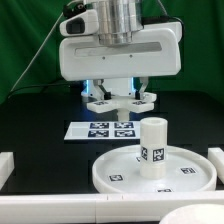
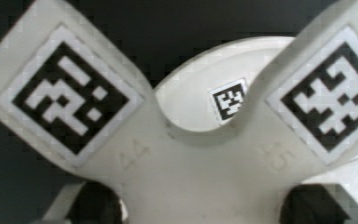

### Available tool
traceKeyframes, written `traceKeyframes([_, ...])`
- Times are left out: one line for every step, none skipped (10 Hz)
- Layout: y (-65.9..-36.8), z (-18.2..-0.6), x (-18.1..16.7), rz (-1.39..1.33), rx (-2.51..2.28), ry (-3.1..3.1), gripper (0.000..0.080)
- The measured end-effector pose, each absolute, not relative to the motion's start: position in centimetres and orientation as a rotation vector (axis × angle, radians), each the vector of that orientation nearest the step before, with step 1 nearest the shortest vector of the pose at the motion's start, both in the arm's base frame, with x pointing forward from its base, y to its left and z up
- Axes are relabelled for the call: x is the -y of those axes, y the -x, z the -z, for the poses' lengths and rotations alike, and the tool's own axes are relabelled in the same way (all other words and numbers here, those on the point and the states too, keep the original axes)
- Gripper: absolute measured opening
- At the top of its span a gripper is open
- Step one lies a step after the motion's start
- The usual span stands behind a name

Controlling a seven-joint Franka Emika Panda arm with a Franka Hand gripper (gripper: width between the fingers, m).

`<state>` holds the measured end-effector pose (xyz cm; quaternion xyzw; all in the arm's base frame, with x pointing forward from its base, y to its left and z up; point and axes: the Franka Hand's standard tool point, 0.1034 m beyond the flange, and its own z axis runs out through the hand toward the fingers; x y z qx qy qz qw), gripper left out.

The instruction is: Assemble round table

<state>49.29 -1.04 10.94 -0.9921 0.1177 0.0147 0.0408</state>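
Note:
My gripper [image 1: 119, 95] is shut on the white cross-shaped piece [image 1: 100, 103] and holds it in the air above the marker board [image 1: 100, 130]. In the wrist view the piece [image 2: 194, 160] fills the frame between my dark fingers [image 2: 91, 205], and two of its arms carry tags; the gripper [image 2: 206, 205] clamps its middle. The large round rimmed disc [image 1: 105, 172] lies flat in front of the marker board. The short cylindrical leg [image 1: 153, 150] stands upright on it. A round white tagged surface [image 2: 202, 80] shows between the arms; I cannot tell which part it is.
White blocks stand at the exterior view's left edge [image 1: 5, 165] and right edge [image 1: 217, 160]. A white rail [image 1: 60, 212] runs along the front. The table is black and a green backdrop stands behind.

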Motion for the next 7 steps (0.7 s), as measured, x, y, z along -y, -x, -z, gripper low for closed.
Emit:
traceKeyframes([-49.4, -11.0, 1.0, -0.044, -0.35, 3.039, 0.0442])
traceKeyframes([-50.4, -11.8, 0.4, -0.03, -0.317, 3.038, 0.0442])
traceKeyframes([-52.6, -13.1, -1.3, -0.009, -0.315, 3.028, 0.0442])
traceKeyframes([-54.5, -14.0, -2.5, 0.003, -0.281, 3.025, 0.0442])
traceKeyframes([-55.3, -14.5, -2.9, -0.037, -0.267, 3.021, 0.0442])
traceKeyframes([-56.1, -15.0, -3.1, -0.038, -0.251, 3.024, 0.0442])
traceKeyframes([-56.0, -14.7, -3.0, -0.036, -0.253, 3.025, 0.0442])
